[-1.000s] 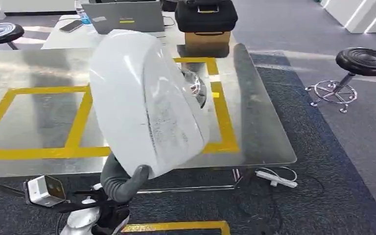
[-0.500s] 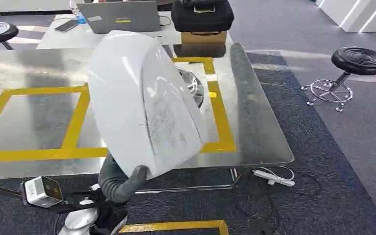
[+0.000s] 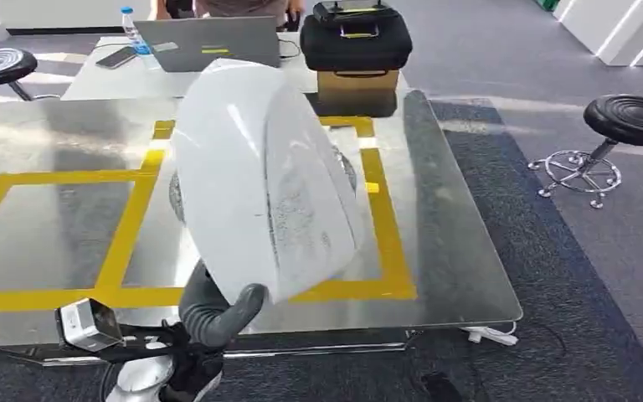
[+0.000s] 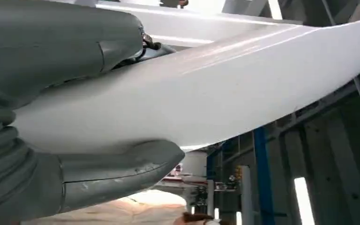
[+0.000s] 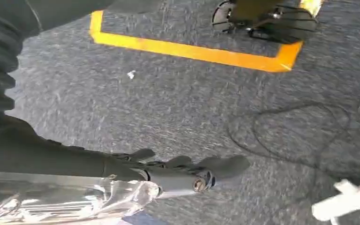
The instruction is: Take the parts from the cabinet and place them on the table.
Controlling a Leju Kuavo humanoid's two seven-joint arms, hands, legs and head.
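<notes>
the left hand [image 3: 218, 314] was clamped on the lower edge of the white part [image 3: 259, 180], a big curved shell held up over the near side of the counter [image 3: 452, 251]. in the left wrist view the thick grey thumb [image 4: 122, 171] pressed on one face of the shell and the darker fingers [image 4: 75, 42] lay against the other, so the part [image 4: 225, 89] was pinched at its rim alone, with most of its bulk reaching away from the grip. it hung above the right-hand yellow tape square [image 3: 385, 243], tilted, not yet touching the metal.

the right hand [image 5: 187, 176] hung low over the carpet [image 5: 168, 103] beside something clear and crinkled that looked like plastic wrap; its fingers lay stretched out, and i could not tell whether they held anything.

the step in hand looked like the set-down. a good way would be to lower slowly, because a wide shell gripped at one edge is likely to swing and twist in the hand. it would help to bring the far, free edge down first inside the taped square, let the counter take the weight, and only then part the fingers. a round metal piece [image 3: 345, 167] showed just behind the shell on the counter, so the landing should stay clear of it. the polished top looked slick; a convex part released early could slide or rock toward the near edge.
</notes>
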